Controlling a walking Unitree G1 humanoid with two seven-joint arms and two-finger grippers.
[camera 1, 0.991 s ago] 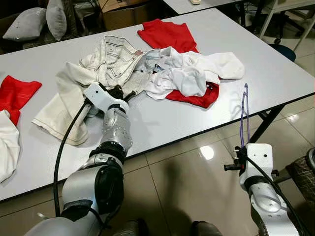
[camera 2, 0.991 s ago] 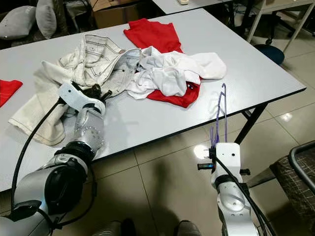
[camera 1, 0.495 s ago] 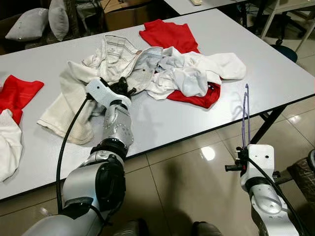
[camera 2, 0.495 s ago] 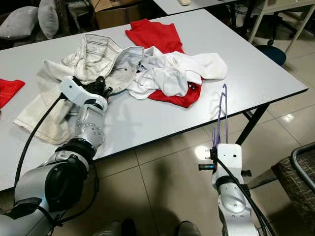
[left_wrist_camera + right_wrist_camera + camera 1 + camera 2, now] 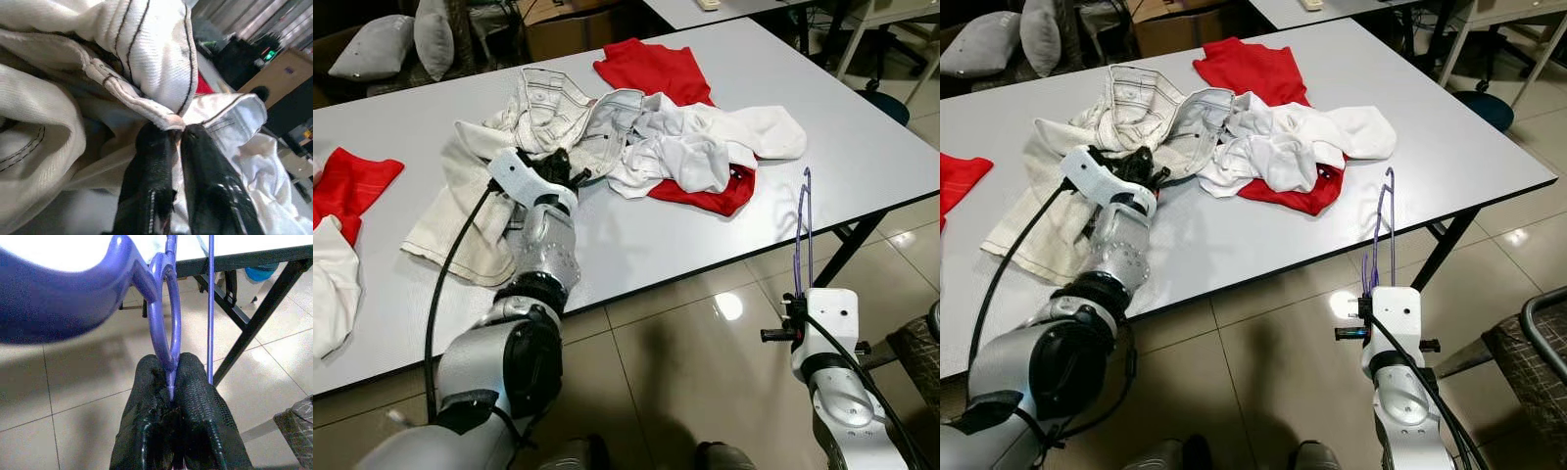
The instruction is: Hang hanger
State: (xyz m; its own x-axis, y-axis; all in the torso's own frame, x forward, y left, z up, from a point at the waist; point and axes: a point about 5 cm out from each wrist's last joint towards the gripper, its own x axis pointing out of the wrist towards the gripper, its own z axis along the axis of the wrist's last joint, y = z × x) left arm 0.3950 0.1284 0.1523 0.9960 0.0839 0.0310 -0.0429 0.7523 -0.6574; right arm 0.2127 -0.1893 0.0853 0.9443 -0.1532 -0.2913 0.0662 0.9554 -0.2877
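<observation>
A white worktop [image 5: 636,245] carries a heap of clothes: a cream garment [image 5: 533,113] with dark stitching, white cloth [image 5: 705,147] and a red shirt [image 5: 646,69] beside it, with more red cloth [image 5: 347,186] well apart at the robot's left. The left gripper [image 5: 178,134] reaches over the worktop to the cream garment, its jaws clenched on a folded hem. The right gripper [image 5: 171,382] hangs off the worktop's near edge over the tiled floor [image 5: 695,362], jaws clenched on the purple hanger [image 5: 800,230], which stands upright above it, apart from the clothes. Judging by this, the work is early: hanger and garment are each gripped, but the hanger is not yet inside any garment, and no rail shows to hang it from.
</observation>
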